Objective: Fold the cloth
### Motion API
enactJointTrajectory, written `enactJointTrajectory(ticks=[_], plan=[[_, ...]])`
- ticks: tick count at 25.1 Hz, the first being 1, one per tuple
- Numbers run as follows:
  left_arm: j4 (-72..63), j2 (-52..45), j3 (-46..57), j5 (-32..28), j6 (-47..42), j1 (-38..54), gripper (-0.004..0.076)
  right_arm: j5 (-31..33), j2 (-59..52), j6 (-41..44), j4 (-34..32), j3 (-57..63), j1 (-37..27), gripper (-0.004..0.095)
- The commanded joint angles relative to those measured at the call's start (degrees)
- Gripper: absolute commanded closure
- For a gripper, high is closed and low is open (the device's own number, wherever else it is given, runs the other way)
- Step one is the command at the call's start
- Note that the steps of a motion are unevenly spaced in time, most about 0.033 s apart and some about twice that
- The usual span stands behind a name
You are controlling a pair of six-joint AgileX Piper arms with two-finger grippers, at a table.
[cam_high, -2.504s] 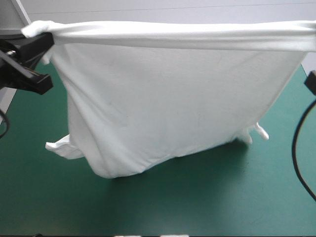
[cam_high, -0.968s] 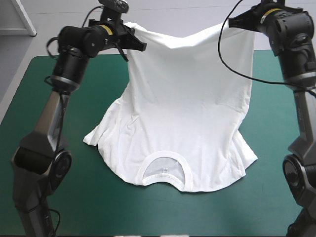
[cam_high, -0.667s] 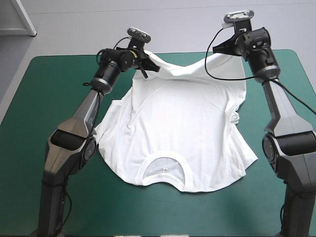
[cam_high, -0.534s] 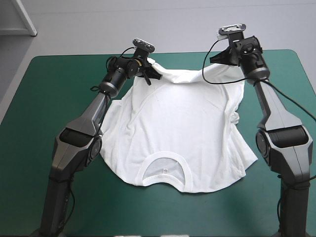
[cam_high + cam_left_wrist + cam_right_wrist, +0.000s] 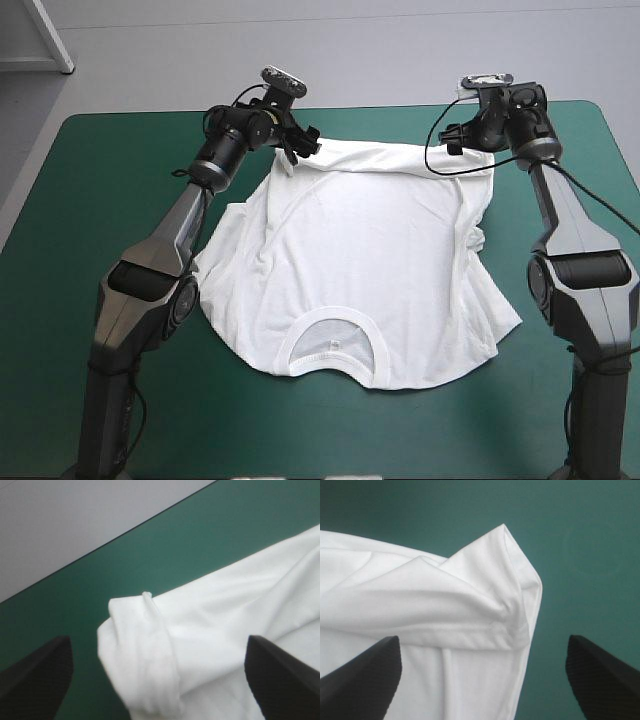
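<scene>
Lying spread on the teal-green worktop (image 5: 100,200), the white T-shirt (image 5: 370,270) has both grippers held wide at its far corners.
The T-shirt fills the worktop's middle, collar (image 5: 333,345) at 6 o'clock toward the near edge, hem (image 5: 390,158) at 12 o'clock. The left gripper (image 5: 303,143) hovers at the hem's 10 o'clock corner, black fingers (image 5: 35,675) well apart, a rolled corner of cloth between them, not pinched. The right gripper (image 5: 455,137) hangs at the 2 o'clock corner, equally spread, over a peaked fold of hem.

Teal-green table (image 5: 90,200); white T-shirt (image 5: 360,270) spread flat on it.
</scene>
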Motion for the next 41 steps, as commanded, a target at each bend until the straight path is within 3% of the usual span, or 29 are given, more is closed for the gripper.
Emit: enactJointTrajectory(ticks=[1,3,5,6,10,13,17,22,30,41], plan=[[1.1,-11.3,-3.5,9.8,-2.1,0.0,0.0003,7.5,-11.4,-2.5,0.0,-2.5,-0.4,0.0022],[1.1,-14.3,-3.5,18.2,-4.5,0.0,0.0003,12.5,-13.8,-2.5,0.1,-2.3,-0.4,0.0022],[1.1,-17.2,-3.5,28.4,-6.6,0.0,0.0003,12.5,-17.3,-2.5,1.6,0.2,-0.4,0.0031],[1.1,-20.1,-2.2,30.3,-7.4,0.0,0.0003,12.4,-21.5,-2.5,4.0,3.7,-0.4,0.0048],[1.8,-31.2,9.9,30.4,-7.4,0.0,0.0013,12.4,-37.1,-2.5,4.4,24.5,-0.3,0.0162],[8.6,-44.5,27.8,30.3,-9.4,0.4,0.0014,9.7,-51.0,-2.9,7.0,43.4,-0.3,0.0279],[10.6,-56.6,44.1,27.5,-13.4,4.3,0.0014,4.8,-62.5,-4.8,8.9,60.4,-0.3,0.0327],[5.2,-65.3,62.0,19.0,-12.4,10.2,0.0014,-0.6,-72.2,-5.1,10.6,75.4,-0.3,0.0328],[1.9,-56.9,73.6,8.5,-11.7,10.7,0.0018,0.9,-75.9,-5.1,12.5,79.1,-0.3,0.0328],[-5.6,-43.3,75.6,-1.5,-8.5,10.7,0.0037,3.0,-76.2,-5.1,13.3,79.1,-0.3,0.0328]])
